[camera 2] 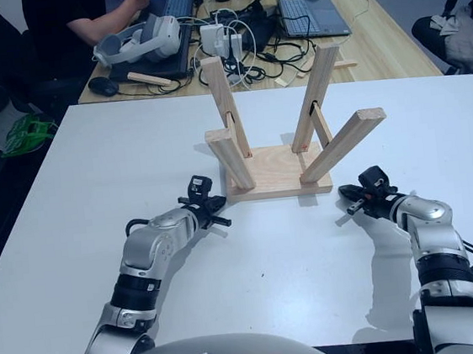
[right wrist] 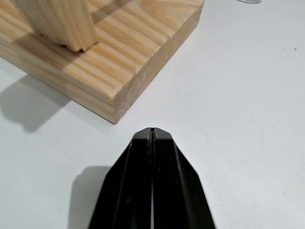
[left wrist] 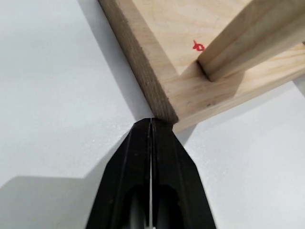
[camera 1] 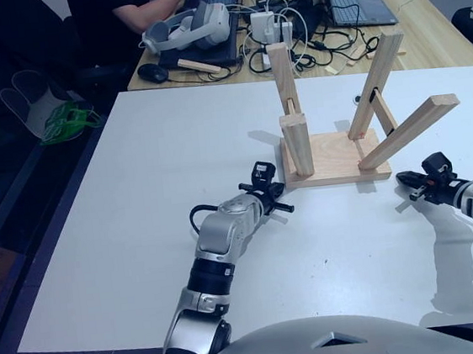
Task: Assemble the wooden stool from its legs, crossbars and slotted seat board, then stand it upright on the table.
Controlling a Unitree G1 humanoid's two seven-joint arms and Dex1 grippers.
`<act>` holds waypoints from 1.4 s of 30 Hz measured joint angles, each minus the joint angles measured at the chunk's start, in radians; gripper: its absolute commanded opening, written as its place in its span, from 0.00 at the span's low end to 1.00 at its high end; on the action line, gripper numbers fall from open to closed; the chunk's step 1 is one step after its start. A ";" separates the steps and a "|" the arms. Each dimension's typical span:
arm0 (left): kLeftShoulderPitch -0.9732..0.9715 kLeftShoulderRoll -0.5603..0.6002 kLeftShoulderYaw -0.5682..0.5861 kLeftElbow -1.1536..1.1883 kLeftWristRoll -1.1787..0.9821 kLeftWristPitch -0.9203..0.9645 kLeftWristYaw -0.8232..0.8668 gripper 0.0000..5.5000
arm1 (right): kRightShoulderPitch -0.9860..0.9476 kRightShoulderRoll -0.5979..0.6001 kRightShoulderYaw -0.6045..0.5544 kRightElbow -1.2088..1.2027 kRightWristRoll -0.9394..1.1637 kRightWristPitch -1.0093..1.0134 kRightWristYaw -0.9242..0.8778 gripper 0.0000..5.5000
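Mostly assembled: the seat board (camera 1: 336, 160) lies flat on the table (camera 1: 174, 150), centre-right of the head view, with four legs (camera 1: 299, 145) sticking up. The right-hand pair lean hard, crossbars are hard to confirm, and flipping it upright is not yet done. Left hand (left wrist: 150, 122) is closed and empty, tips touching the board's lower-left corner; right hand (right wrist: 151, 131) is closed and empty, low, just off the lower-right corner.

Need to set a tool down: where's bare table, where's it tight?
Free: white table left of the seat board, and the near strip between left claw and right claw. Crowded: far desk with laptops and cables.
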 measured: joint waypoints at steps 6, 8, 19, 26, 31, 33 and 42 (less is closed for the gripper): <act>-0.017 -0.021 0.014 0.048 0.018 -0.045 0.011 0.01 | -0.006 0.004 0.013 -0.008 0.000 0.008 0.000 0.00; -0.017 -0.021 0.016 0.049 0.017 -0.047 -0.007 0.01 | -0.010 0.004 0.021 -0.012 0.007 0.014 0.011 0.00; -0.010 0.015 0.044 0.017 -0.022 0.012 -0.110 0.01 | 0.019 -0.022 0.020 -0.096 0.078 0.143 0.088 0.00; 0.033 0.068 0.048 -0.081 -0.055 0.090 -0.169 0.01 | 0.069 -0.056 0.005 -0.201 0.132 0.293 0.166 0.00; 0.059 0.103 0.058 -0.141 -0.068 0.131 -0.189 0.01 | 0.116 -0.079 -0.001 -0.309 0.170 0.415 0.210 0.00; 0.064 0.121 0.065 -0.159 -0.074 0.147 -0.199 0.01 | 0.129 -0.087 -0.006 -0.348 0.194 0.456 0.222 0.00; 0.071 0.128 0.050 -0.179 -0.079 0.161 -0.199 0.01 | 0.135 -0.073 -0.012 -0.355 0.155 0.397 0.182 0.00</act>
